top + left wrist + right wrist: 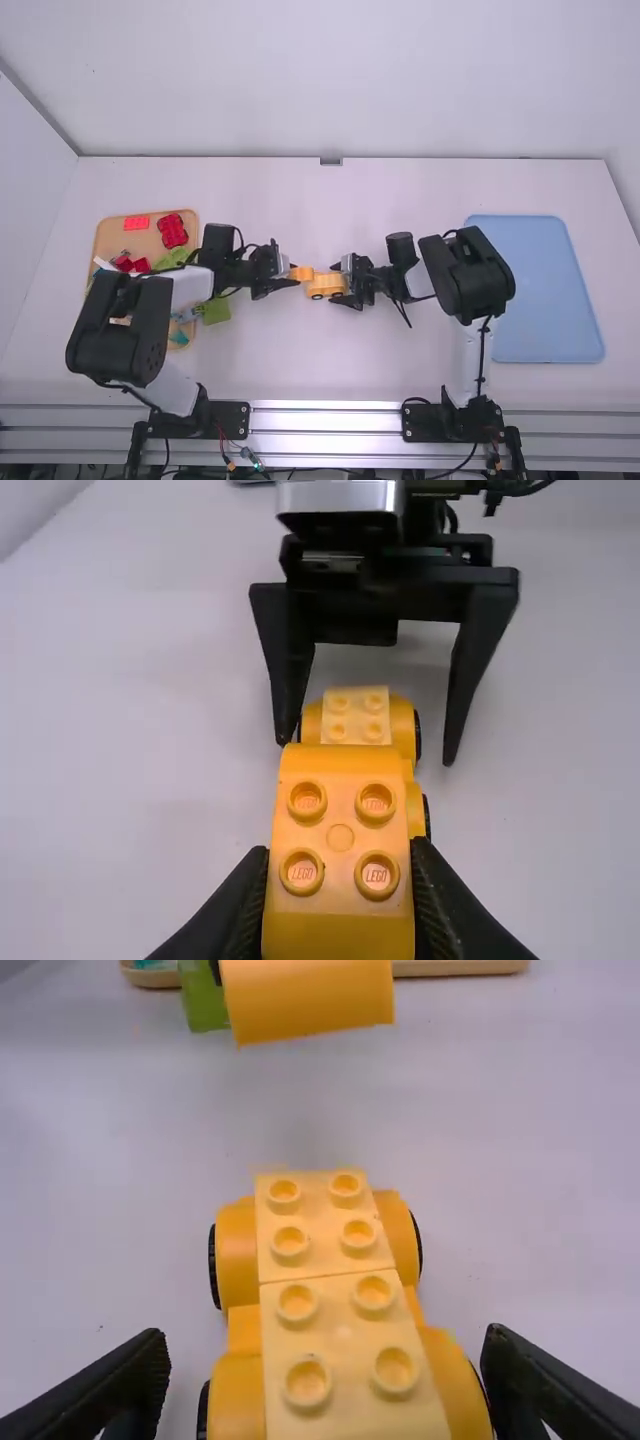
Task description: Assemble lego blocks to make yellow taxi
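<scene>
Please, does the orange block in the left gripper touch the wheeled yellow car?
Apart: the right wrist view shows bare table between block and car.

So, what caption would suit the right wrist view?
Yellow toy car base on white table, between fingers of the open right gripper.

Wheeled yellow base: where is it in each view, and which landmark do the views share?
High view: the wheeled base, near centre.
Left wrist view: partly hidden behind the orange block.
Right wrist view: between the right gripper's open fingers.
Shared landmark: that block, held by the left gripper.
</scene>
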